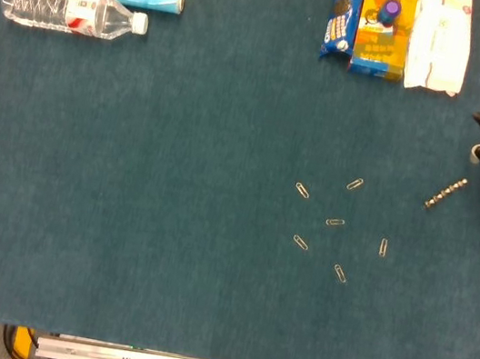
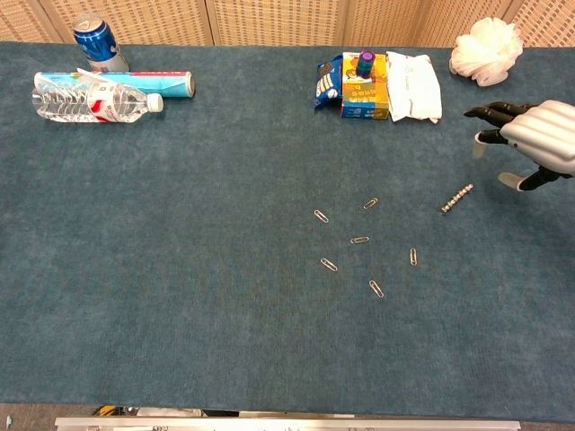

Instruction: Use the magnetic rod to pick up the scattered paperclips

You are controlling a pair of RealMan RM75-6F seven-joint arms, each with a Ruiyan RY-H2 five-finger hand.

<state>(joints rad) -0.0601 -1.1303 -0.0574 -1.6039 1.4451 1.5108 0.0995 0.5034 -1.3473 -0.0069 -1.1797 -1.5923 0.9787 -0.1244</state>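
Six paperclips [image 2: 359, 240] lie loose on the bench, with one magnetic rod [image 2: 456, 198] at their 2 o'clock. Toward 10 o'clock sit one water bottle [image 2: 90, 103], one roll of plastic wrap [image 2: 135, 82] and one blue can [image 2: 95, 41]. At 12 o'clock: one yellow box [image 2: 365, 90] (a purple-capped item on top), one blue snack packet [image 2: 329, 81], one white packet [image 2: 415, 86]. One white puff [image 2: 486, 49] lies at 1 o'clock.

Matt teal felt-like table cover [image 1: 123, 215], shiny metal paperclips [image 1: 335, 222], beaded metallic magnetic rod [image 1: 446, 193], clear plastic bottle [image 1: 70, 11]
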